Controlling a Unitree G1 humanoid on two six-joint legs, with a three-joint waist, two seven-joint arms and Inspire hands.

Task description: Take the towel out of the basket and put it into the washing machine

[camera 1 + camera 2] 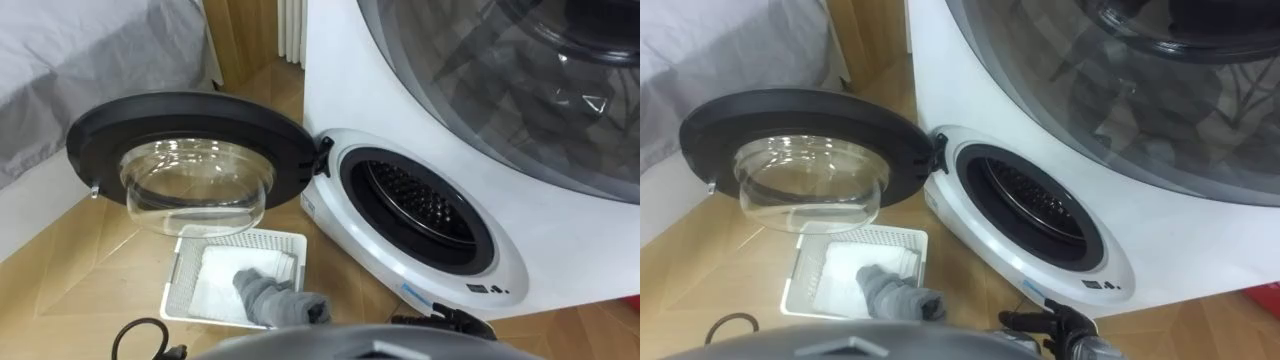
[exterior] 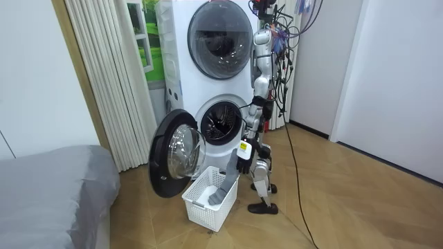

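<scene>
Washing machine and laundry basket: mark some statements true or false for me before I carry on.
1. The lower door of the washing machine is swung open. True.
2. The grey towel is already in the drum. False: it lies in the white basket.
3. The basket stands on the wooden floor by the open door. True.
4. The upper door is open too. False: it is shut.
</scene>
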